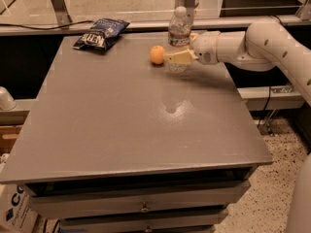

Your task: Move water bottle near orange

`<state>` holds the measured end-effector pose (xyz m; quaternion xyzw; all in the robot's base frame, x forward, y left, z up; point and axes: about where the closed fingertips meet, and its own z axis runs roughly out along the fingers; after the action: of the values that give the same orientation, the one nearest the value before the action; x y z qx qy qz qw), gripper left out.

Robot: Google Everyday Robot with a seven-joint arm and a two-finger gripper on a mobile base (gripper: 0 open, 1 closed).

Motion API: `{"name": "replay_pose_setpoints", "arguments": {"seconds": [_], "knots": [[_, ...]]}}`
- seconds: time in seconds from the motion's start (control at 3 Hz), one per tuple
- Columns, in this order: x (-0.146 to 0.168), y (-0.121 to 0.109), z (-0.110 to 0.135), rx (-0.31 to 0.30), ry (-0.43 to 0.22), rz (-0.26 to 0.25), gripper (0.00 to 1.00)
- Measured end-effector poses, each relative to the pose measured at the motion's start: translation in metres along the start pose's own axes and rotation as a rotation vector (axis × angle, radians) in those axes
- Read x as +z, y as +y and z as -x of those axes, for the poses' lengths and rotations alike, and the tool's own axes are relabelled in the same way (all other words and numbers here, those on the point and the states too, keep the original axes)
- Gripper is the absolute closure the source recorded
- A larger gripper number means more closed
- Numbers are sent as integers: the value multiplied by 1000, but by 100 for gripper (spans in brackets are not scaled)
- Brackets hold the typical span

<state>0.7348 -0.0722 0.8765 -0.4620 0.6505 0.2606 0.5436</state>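
Note:
The water bottle (pixel 179 30) is clear plastic with a white cap and a red-banded label. It stands upright near the far edge of the grey table (pixel 146 110). The orange (pixel 157 55) lies on the table just left of the bottle, a small gap apart. My gripper (pixel 179 52) comes in from the right on the white arm (pixel 257 42). Its cream fingers (pixel 178 58) sit around the bottle's lower body, opening. The bottle's base shows below the near finger.
A dark blue chip bag (pixel 101 33) lies at the table's far left corner. A metal rail and glass run behind the table. Drawers sit under the table front. A cardboard box (pixel 14 212) stands at the lower left on the floor.

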Motion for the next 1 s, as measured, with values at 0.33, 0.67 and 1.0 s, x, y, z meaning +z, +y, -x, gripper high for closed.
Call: {"name": "replay_pose_setpoints", "arguments": {"seconds": [0.33, 0.67, 1.0], "knots": [[2, 1, 0, -1, -1, 6, 0], [2, 3, -1, 4, -2, 8, 0], [-18, 7, -4, 6, -15, -12, 0]]}}
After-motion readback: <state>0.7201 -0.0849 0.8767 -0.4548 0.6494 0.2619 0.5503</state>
